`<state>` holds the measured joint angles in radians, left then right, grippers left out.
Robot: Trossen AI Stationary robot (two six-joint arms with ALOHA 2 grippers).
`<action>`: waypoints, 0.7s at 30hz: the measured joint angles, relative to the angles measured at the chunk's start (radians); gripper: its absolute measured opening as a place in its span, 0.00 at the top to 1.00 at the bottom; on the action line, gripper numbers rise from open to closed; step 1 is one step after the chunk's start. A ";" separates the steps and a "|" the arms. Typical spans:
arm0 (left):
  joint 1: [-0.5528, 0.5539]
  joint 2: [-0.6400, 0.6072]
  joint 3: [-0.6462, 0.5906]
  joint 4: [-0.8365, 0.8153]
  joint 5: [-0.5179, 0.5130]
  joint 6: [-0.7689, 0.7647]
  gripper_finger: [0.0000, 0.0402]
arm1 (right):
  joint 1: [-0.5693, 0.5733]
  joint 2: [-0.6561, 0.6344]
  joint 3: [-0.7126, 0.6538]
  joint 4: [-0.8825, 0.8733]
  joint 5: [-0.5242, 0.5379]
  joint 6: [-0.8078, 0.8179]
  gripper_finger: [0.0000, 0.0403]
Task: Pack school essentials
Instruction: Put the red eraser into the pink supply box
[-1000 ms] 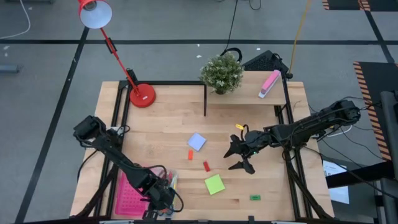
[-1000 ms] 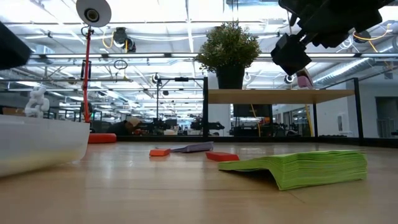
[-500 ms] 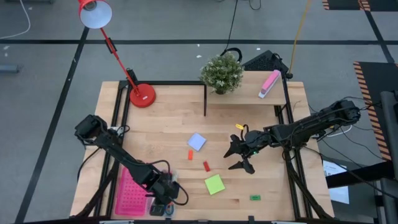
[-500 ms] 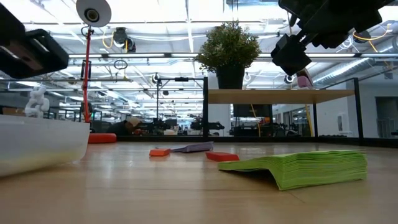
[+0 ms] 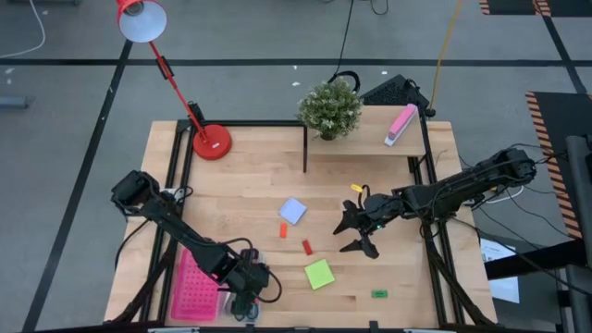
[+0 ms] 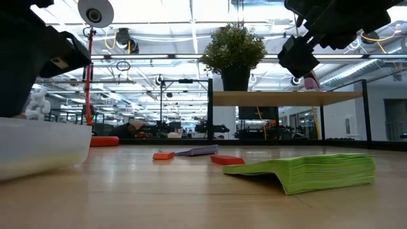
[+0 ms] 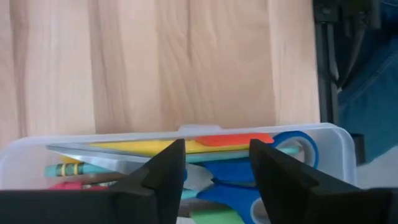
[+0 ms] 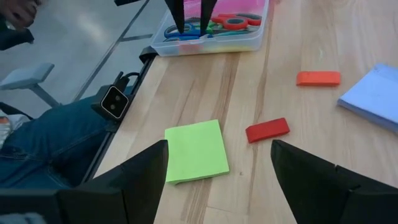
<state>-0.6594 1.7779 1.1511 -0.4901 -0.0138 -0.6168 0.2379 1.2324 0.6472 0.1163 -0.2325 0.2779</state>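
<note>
A clear box (image 7: 186,132) at the table's near left holds scissors with blue handles (image 7: 292,144), pencils and a red piece. My left gripper (image 7: 216,146) hangs open just above the box, nothing between its fingers. A green note pad (image 5: 319,274), a pale-blue pad (image 5: 293,210), an orange block (image 5: 283,229), a red block (image 5: 307,247) and a small green block (image 5: 379,294) lie flat on the table. My right gripper (image 5: 351,236) stands open above the table, right of the red block, with the green pad (image 8: 196,149) ahead of it.
A pink perforated tray (image 5: 190,294) lies left of the clear box. At the far edge, a raised shelf (image 5: 365,141) carries a potted plant (image 5: 329,109) and a pink-and-white block (image 5: 400,124). A red lamp (image 5: 211,141) stands at the far left.
My left gripper has moved a little toward the table's right and far side above the clear box, and looms larger in the low view. My right gripper and the loose items have kept still.
</note>
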 joint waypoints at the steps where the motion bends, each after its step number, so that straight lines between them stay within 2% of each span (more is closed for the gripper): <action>1: 0.002 0.000 0.000 -0.004 -0.003 -0.006 0.54 | 0.000 0.000 0.000 -0.002 0.000 0.011 0.31; 4: 0.007 -0.013 0.000 -0.010 -0.003 -0.023 0.51 | 0.017 0.000 0.000 -0.020 0.014 0.039 0.31; 8: 0.020 -0.055 0.001 -0.008 -0.052 -0.118 0.52 | 0.091 0.000 -0.001 -0.042 0.145 0.027 0.31; 10: 0.020 -0.075 0.001 -0.002 -0.147 -0.142 0.53 | 0.125 0.000 -0.001 -0.037 0.235 0.002 0.31; 15: 0.005 -0.091 0.001 0.007 -0.482 -0.123 0.59 | 0.180 0.050 -0.001 0.036 0.522 0.006 0.31; 19: 0.021 -0.091 0.001 0.028 -0.721 -0.143 0.63 | 0.205 0.173 0.000 0.211 0.617 0.049 0.31; 21: 0.034 -0.091 0.001 0.028 -0.767 -0.181 0.64 | 0.216 0.253 0.000 0.299 0.634 0.089 0.31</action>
<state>-0.6257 1.6867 1.1519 -0.4622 -0.7811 -0.7980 0.4541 1.4850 0.6468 0.4149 0.4018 0.3670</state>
